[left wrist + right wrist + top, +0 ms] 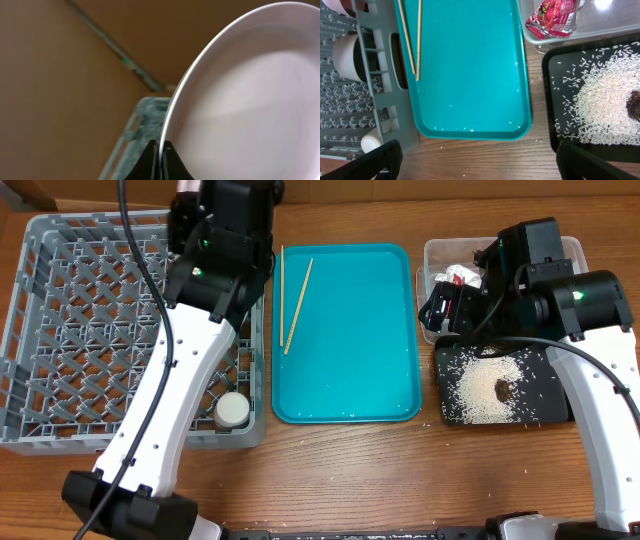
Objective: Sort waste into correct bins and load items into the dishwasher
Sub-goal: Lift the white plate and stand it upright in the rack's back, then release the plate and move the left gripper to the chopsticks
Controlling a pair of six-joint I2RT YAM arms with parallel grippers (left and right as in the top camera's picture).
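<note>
My left gripper [161, 150] is shut on the rim of the round pale plate [250, 100] and holds it on edge above the grey dish rack [60, 330]. In the overhead view the left arm hides the plate. A small white cup [232, 410] stands in the rack's front right corner. Two chopsticks [296, 305] lie on the teal tray [350, 370]. The red-and-white wrapper [552, 20] lies in the clear tub [435, 255]. Rice [480, 385] and a brown lump [503, 389] lie in the black tray [545, 405]. My right gripper [480, 160] is open and empty, above the table by the clear tub's front left corner.
A pale bowl [345, 52] stands in the rack's right side, with a pink item [340, 5] behind it. A few loose rice grains [470, 129] lie on the teal tray and on the wood in front of it. A cardboard wall runs behind the table.
</note>
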